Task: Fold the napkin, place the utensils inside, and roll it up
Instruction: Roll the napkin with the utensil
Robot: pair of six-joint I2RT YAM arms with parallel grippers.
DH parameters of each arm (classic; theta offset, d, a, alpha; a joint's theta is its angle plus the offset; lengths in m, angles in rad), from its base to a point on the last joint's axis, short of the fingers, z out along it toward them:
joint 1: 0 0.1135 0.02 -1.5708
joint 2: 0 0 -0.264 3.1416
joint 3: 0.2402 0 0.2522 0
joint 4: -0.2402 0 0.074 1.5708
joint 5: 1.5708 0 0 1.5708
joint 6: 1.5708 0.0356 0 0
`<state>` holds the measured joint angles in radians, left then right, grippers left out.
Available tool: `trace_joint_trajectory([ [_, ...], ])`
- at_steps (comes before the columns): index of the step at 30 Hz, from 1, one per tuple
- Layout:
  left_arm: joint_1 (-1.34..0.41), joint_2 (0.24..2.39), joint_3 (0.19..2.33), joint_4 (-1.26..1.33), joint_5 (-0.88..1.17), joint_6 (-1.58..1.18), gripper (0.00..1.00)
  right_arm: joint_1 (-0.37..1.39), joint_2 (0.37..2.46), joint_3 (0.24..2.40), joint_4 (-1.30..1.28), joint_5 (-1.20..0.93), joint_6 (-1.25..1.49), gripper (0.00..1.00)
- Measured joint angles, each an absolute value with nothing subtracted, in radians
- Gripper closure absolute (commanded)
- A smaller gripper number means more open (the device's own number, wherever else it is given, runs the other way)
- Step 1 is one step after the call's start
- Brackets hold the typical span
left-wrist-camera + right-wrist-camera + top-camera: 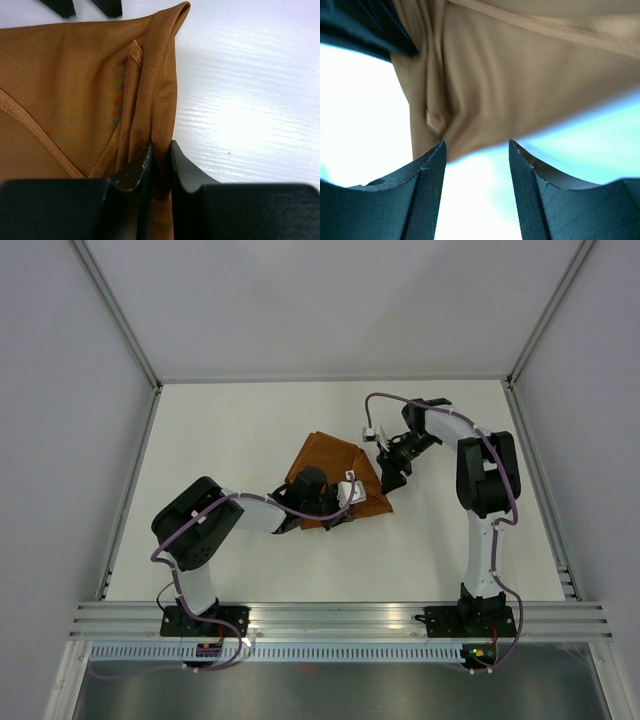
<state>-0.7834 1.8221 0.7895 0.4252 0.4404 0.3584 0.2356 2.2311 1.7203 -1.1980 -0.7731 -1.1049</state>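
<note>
A white table (250,560) fills the middle of the overhead view, smooth and slightly glossy. 3 pale grey walls (330,300) enclose it at the back and on both sides. 2 slim metal posts, 1 on the left (115,310) and 1 on the right (547,308), run up the back corners. A thin metal rail borders the table's left edge (132,490) and another its right edge (539,490). A wide, grooved aluminium rail (340,615) runs along the near edge, with a white slotted strip (340,651) just below it, then a dull grey panel (340,690). Close up, the tabletop (250,100) shows faint streaks of reflected light and 1 tiny pinkish speck (229,153).
</note>
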Motion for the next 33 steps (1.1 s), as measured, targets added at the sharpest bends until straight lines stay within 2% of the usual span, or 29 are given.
trace_joint_trajectory([
  [4, -0.743, 1.842, 0.797, 0.437, 0.536, 0.292, 0.98, 0.170, 2.049, 1.497, -1.002, -0.790, -1.123, 0.39],
  [9, -0.693, 1.875, 0.810, 0.459, 0.651, 0.210, 0.98, 0.199, 1.804, 1.188, -0.770, -0.796, -1.150, 0.36],
  [21, -0.599, 1.971, 0.875, 0.448, 0.905, 0.069, 0.98, 0.422, 1.576, 0.796, -0.315, -0.707, -1.198, 0.34],
  [28, -0.578, 2.006, 0.903, 0.434, 0.978, 0.035, 0.98, 0.522, 1.538, 0.716, -0.160, -0.635, -1.201, 0.36],
  [33, -0.574, 2.017, 0.912, 0.424, 1.004, 0.024, 0.98, 0.569, 1.540, 0.702, -0.082, -0.580, -1.203, 0.43],
])
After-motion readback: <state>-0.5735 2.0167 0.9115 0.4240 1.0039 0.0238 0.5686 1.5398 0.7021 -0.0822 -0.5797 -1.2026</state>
